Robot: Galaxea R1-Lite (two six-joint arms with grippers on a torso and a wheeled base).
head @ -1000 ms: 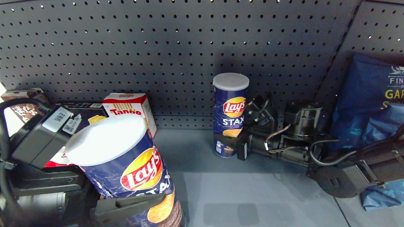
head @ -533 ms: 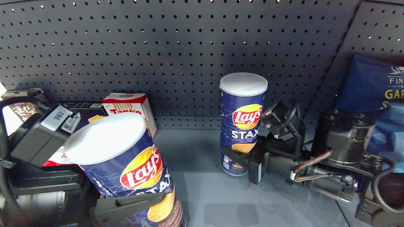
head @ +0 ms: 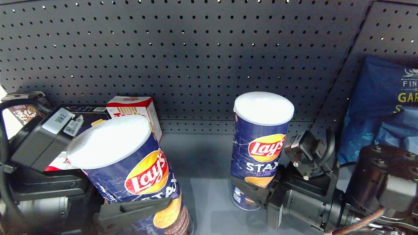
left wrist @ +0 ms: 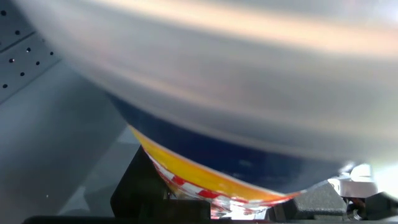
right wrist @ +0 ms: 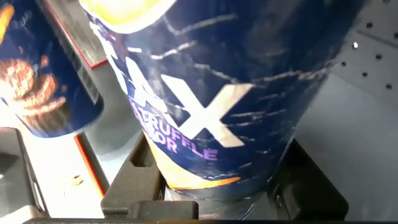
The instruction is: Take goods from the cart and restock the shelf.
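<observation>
when setting a can down, keep its base flat to the shelf floor point(head: 202, 153) and loosen the grip only once settled.

nearest, at the left: left can point(head: 130, 173), pinched low on the body by the left gripper point(head: 145, 204), fingers pressed in on either side, held over the near part of the shelf. long axis tilted, white lid leaning up and to the far left, base toward the near right. worth righting to plumb before lowering, otherwise likely to tip.

a little farther, right of centre: right can point(head: 259, 147), clamped near its base by the right gripper point(head: 253, 194). long axis close to vertical, lid up, label facing near. cannot tell whether touching the floor. better carried straight nearer without sway, given the low grip and the tall body.

farther back on the left: wafer box point(head: 137, 109), to be kept clear of. far right: blue bag point(head: 382, 104), likewise. farthest: pegboard back point(head: 196, 65), probably a sound stop for the row.
</observation>
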